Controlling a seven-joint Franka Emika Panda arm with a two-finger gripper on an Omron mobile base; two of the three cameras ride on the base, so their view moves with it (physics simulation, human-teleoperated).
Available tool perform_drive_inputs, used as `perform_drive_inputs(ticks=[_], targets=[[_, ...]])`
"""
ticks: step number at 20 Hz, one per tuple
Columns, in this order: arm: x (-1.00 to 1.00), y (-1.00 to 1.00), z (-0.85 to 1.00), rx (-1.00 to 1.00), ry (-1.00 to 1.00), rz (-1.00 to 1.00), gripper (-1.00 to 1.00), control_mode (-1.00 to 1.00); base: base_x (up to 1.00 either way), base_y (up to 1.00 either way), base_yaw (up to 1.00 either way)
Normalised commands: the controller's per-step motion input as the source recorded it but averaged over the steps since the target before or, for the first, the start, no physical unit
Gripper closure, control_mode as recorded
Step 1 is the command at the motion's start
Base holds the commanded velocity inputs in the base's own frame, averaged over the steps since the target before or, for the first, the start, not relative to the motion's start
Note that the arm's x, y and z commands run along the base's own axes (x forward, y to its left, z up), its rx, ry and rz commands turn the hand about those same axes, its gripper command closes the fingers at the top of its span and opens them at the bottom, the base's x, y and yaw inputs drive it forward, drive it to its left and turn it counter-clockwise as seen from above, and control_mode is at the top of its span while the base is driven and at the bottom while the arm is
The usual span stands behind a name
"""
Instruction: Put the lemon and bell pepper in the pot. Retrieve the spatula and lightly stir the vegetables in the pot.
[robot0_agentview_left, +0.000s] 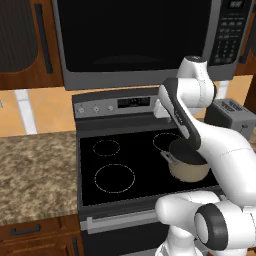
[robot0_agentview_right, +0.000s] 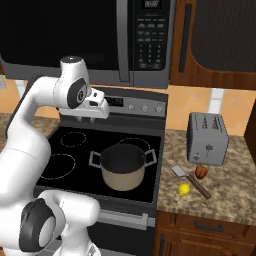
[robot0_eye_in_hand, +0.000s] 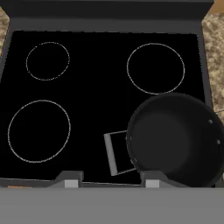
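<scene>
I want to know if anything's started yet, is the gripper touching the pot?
Apart. In the right base view the gripper hangs well above the stove, with clear space between it and the pot below.

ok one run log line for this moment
gripper: above stove, nothing held | pot: empty | lemon, bell pepper, spatula: on counter by toaster

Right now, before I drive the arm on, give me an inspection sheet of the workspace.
Surface: black glass stovetop, four ring burners; speckled granite counter to its right.
Job's things: pot on the front right burner, inside empty; lemon, bell pepper and spatula lie on the counter beside the toaster, none in the pot.
Clutter: toaster.
Grippers: gripper above the stove's front edge, holding nothing; fingertips partly apart.
Cables: nothing seen.
Surroundings: microwave overhead, wooden cabinets.
</scene>
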Motion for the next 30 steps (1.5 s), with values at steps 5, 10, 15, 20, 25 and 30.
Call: perform_drive_inputs(ticks=[5, 10, 15, 20, 25, 30], targets=[[0.0, 0.0, 0.0, 0.0, 0.0, 0.0, -1.0, 1.0, 0.0, -0.22, 0.0], [0.0, 0.0, 0.0, 0.0, 0.0, 0.0, -1.0, 1.0, 0.0, -0.75, 0.0], [0.0, 0.0, 0.0, 0.0, 0.0, 0.0, -1.0, 1.0, 0.0, -0.75, 0.0], [0.0, 0.0, 0.0, 0.0, 0.0, 0.0, -1.0, 1.0, 0.04, -0.54, 0.0], [0.0, 0.0, 0.0, 0.0, 0.0, 0.0, -1.0, 1.0, 0.44, -0.03, 0.0], [0.02, -0.15, -0.01, 0.01, 0.0, 0.0, -1.0, -1.0, 0.17, -0.03, 0.0]])
